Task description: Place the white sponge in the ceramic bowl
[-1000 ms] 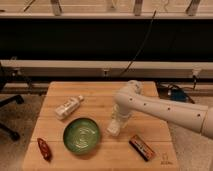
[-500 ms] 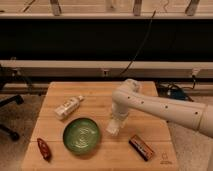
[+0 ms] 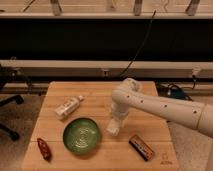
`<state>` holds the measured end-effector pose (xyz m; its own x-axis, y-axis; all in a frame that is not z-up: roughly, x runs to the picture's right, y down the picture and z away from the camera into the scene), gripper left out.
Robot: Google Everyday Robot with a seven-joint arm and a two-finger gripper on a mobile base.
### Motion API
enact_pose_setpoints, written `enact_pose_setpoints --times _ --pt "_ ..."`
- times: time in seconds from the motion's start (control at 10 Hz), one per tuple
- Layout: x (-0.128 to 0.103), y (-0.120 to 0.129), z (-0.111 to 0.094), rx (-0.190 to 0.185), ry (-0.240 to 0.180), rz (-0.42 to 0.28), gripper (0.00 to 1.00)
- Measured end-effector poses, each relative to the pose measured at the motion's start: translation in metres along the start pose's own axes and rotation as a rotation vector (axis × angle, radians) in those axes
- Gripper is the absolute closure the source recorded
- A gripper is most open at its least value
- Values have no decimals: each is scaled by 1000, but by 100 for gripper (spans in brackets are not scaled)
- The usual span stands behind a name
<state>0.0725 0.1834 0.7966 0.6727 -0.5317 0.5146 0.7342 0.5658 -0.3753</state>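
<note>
The ceramic bowl [image 3: 81, 135] is green and glossy with a pale swirl inside, and sits on the wooden table [image 3: 100, 107] at the front left of centre. My white arm reaches in from the right and bends down. The gripper [image 3: 116, 124] points down at the table just right of the bowl. A small off-white block, the white sponge [image 3: 113, 130], is right at the gripper's tip, close to the bowl's right rim and outside the bowl. I cannot tell whether it is held or resting on the table.
A white bottle with a label [image 3: 67, 107] lies behind and to the left of the bowl. A red-brown packet [image 3: 44, 149] lies at the front left corner. A dark snack bar [image 3: 142, 147] lies at the front right. A dark counter wall with cables runs behind the table.
The arm's elbow has shifted slightly left, towards the bowl. The gripper's tip and the sponge stay at nearly the same spot.
</note>
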Motion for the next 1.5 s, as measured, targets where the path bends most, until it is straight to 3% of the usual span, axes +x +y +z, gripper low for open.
enact_pose_setpoints --times 0.3,0.4,0.6,0.9,1.5 --pt "-20 -8 -17 3 22 -47 95" --pt "-31 -15 -22 5 31 -67 99" --pt "-69 -44 -34 5 60 -151 100" --pt "-117 -81 -33 -10 86 -288 100" --pt "-190 -117 -15 -48 89 -558 100"
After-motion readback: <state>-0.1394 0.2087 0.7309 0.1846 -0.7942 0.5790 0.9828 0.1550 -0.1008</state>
